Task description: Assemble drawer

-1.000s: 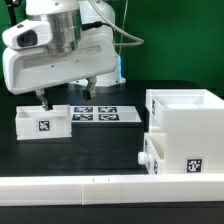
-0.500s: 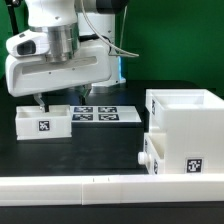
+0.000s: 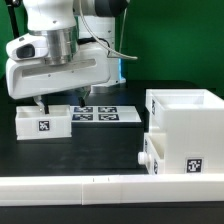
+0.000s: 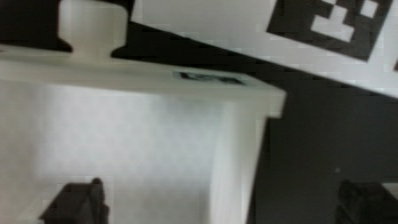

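— White drawer tray point(image 3: 42, 122) at the exterior view's left, open desk point(image 3: 105, 145) before its near edge; drawer casing point(image 3: 185, 118) well right.
— Fingers point(image 3: 37, 102) spread apart over it, slightly lower than a second ago.

The white jointed robot arm point(image 3: 58, 18) reaches down from above, and its grey cylindrical wrist point(image 3: 62, 45) stands upright over the broad white boxy hand body point(image 3: 55, 72). The two-finger gripper point(image 3: 60, 99) points straight down, low over the black desk point(image 3: 100, 150), well in front of the desk's far edge toward the exterior view's left. Its jaws are spread wide. In the wrist view the dark fingertips point(image 4: 75, 201) sit well apart at opposite sides.
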You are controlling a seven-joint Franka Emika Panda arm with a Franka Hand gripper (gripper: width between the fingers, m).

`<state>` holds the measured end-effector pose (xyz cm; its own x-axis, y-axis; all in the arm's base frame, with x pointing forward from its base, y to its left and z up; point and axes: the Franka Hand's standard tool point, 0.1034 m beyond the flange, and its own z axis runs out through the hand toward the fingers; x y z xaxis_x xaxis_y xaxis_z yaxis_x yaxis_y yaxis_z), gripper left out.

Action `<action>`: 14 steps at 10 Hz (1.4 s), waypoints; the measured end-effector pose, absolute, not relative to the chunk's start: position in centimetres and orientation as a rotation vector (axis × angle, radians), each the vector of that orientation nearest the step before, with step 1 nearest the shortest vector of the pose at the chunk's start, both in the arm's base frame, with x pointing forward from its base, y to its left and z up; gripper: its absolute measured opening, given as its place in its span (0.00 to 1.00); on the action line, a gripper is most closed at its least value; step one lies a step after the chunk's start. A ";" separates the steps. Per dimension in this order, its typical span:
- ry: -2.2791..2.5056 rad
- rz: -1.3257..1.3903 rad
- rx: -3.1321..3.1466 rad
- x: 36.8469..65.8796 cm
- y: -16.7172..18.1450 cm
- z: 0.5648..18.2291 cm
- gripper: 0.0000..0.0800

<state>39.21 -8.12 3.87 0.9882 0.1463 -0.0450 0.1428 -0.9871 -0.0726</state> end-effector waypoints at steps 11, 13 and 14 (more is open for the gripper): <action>-0.212 0.003 -3.121 36.9 -9.1 0.4 0.81; -0.216 0.001 -3.122 37.0 -9.0 0.4 0.68; -0.216 0.000 -3.122 37.0 -9.0 0.4 0.51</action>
